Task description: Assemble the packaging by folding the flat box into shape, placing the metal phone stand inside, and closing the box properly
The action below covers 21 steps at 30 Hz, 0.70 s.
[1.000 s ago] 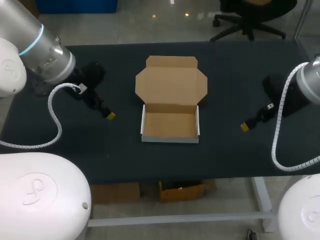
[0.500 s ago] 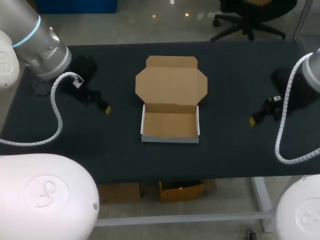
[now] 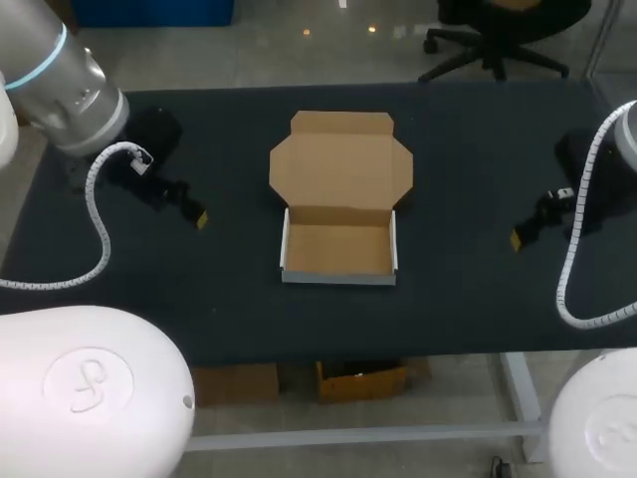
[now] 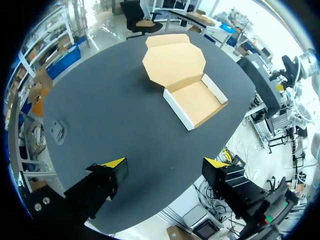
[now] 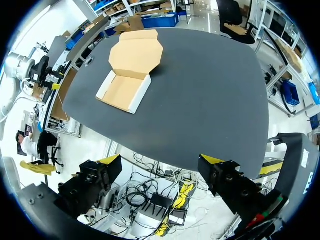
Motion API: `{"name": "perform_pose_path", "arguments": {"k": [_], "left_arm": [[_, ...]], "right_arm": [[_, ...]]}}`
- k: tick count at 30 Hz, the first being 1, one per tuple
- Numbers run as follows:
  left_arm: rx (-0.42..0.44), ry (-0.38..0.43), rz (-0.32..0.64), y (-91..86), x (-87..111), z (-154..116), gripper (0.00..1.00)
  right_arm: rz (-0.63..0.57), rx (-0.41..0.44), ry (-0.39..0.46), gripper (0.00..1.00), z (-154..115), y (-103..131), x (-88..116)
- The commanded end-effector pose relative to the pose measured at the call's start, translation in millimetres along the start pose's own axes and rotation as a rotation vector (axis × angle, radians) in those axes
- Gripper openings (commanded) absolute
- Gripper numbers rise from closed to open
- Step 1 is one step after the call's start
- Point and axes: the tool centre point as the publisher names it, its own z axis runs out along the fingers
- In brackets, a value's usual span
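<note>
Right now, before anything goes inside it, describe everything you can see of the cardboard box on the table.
The cardboard box is a shallow tray, already folded up, brown inside with white outer walls. Its lid lies open and flat behind the tray, with cut corners and a tuck flap at its far edge. The tray is empty. It rests on the dark table, near the middle; the left gripper and right gripper stand clear of it at either side.
</note>
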Motion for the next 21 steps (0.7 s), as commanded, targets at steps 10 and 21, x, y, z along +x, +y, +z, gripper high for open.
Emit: {"name": "perform_pose_path", "arguments": {"k": [10, 21], "left_arm": [[-0.024, -0.019, -0.109, 4.9, 4.2, -3.0, 1.00], [-0.018, 0.016, -0.294, 28.8, 6.1, -10.5, 1.00]], "right_arm": [[0.004, -0.003, 0.011, 1.00, -6.5, -7.0, 1.1], [0.005, 0.007, 0.000, 1.00, -30.0, -27.7, 0.8]]}}
